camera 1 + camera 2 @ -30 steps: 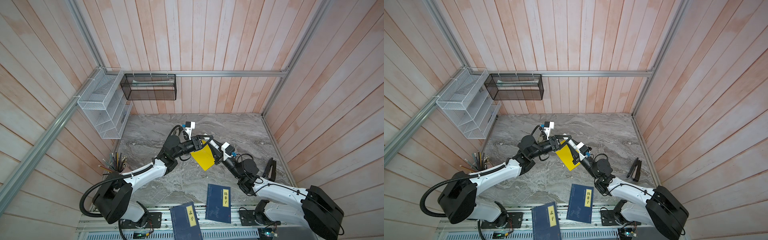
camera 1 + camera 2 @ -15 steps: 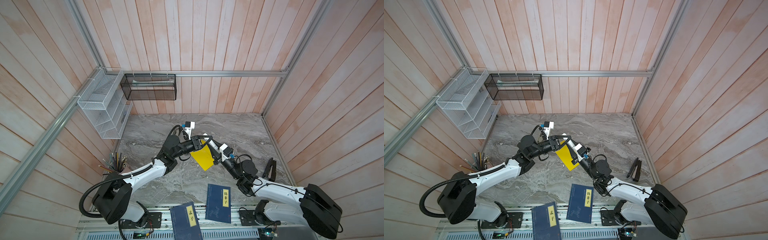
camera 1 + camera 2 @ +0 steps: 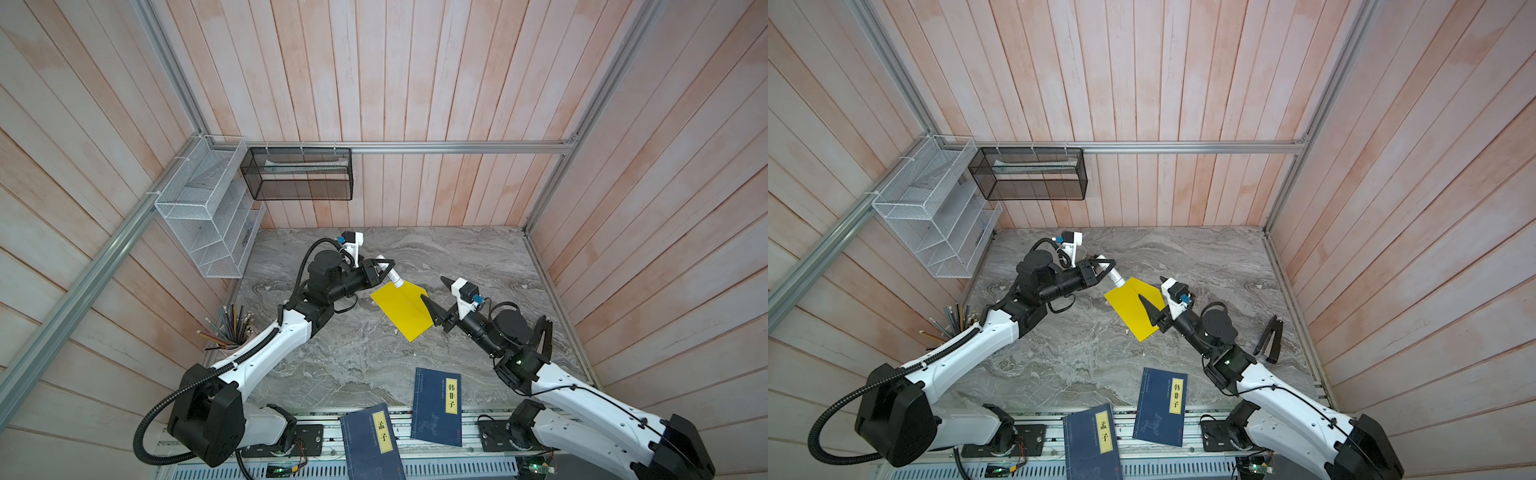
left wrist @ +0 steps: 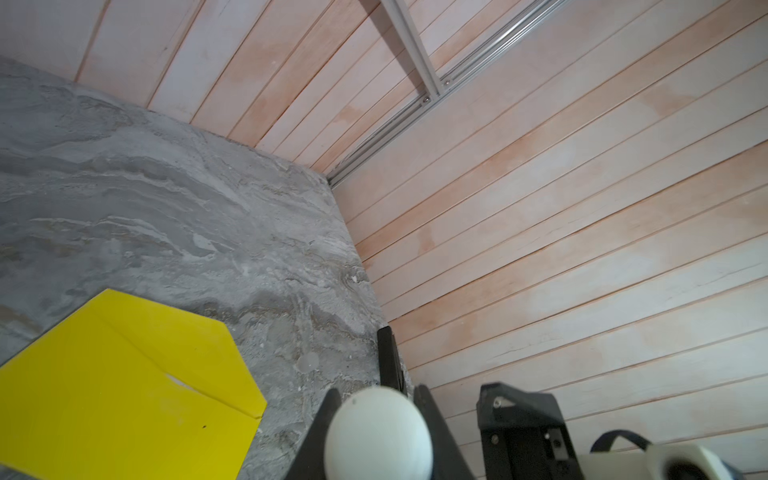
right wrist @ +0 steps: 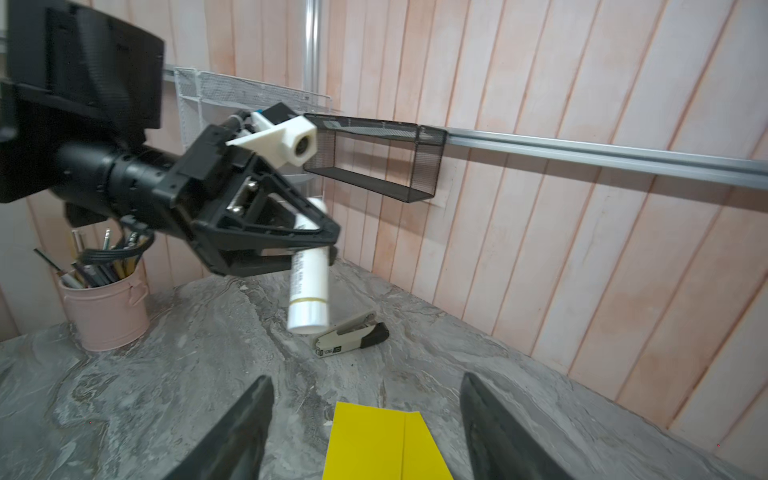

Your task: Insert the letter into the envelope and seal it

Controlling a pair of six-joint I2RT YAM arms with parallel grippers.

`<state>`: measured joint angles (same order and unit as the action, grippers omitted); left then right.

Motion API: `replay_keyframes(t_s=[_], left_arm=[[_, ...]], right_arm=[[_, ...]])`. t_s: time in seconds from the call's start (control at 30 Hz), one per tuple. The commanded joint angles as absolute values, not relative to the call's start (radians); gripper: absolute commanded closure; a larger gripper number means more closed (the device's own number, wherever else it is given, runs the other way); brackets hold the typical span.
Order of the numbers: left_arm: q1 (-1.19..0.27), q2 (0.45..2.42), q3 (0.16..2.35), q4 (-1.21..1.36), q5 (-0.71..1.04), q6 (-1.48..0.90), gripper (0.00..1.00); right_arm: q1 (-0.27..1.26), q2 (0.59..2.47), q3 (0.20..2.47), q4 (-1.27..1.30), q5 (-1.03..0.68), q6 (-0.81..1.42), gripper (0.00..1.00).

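Entry: yellow envelope [image 3: 401,309], flat on the marble table [image 3: 332,353], flap open.
My left gripper [image 3: 384,268] is clamped on a white tube [image 5: 309,291], whose tip hangs at the envelope corner nearest it. The envelope is bright yellow and uncreased, with a slanted flap seam showing a thin white sliver. My right gripper [image 5: 365,378], fingers spread wide and holding nothing, sits over the opposite edge.

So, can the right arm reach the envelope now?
Likely yes: the right gripper hangs open over the envelope, nothing between them. The left gripper holds a glue stick by its far corner.
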<state>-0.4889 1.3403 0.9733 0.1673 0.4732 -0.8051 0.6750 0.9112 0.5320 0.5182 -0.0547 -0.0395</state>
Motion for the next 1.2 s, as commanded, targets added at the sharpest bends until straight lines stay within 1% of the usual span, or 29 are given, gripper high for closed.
replay_keyframes(t_s=[0.0,0.1,0.2,0.33,0.43,0.47,0.57,0.67,0.73,0.87,1.07,1.17], left_arm=[[-0.479,1.341,0.98,0.004,0.479,-0.721,1.0],[-0.478,1.364,0.949,-0.012,0.503,-0.729,1.0],[-0.478,1.396,0.918,-0.004,0.522,-0.743,1.0],[-0.481,1.442,0.896,0.028,0.541,-0.764,1.0],[-0.484,1.478,0.887,0.047,0.548,-0.774,1.0],[-0.484,1.492,0.885,0.053,0.551,-0.777,1.0],[-0.485,1.536,0.883,0.065,0.554,-0.779,1.0],[-0.49,1.576,0.897,0.061,0.547,-0.77,1.0],[-0.489,1.611,0.907,0.066,0.546,-0.767,1.0],[-0.489,1.681,0.935,0.072,0.558,-0.765,1.0],[-0.491,1.76,0.961,0.109,0.574,-0.778,1.0],[-0.491,1.783,0.978,0.104,0.571,-0.772,1.0]], right_arm=[[0.54,0.966,0.655,0.211,-0.135,0.14,0.32],[0.435,1.102,0.785,0.057,-0.21,0.219,0.36],[0.388,1.256,0.911,-0.06,-0.29,0.258,0.4],[0.348,1.445,1.04,-0.12,-0.384,0.274,0.43],[0.311,1.55,1.106,-0.139,-0.413,0.296,0.47],[0.299,1.582,1.128,-0.149,-0.419,0.305,0.51],[0.271,1.703,1.219,-0.225,-0.453,0.292,0.67],[0.267,1.804,1.295,-0.299,-0.435,0.267,0.71],[0.261,1.865,1.335,-0.326,-0.467,0.265,0.71],[0.261,1.95,1.407,-0.374,-0.521,0.253,0.65],[0.274,2.016,1.433,-0.393,-0.564,0.233,0.58],[0.287,2.037,1.431,-0.398,-0.571,0.22,0.56]])
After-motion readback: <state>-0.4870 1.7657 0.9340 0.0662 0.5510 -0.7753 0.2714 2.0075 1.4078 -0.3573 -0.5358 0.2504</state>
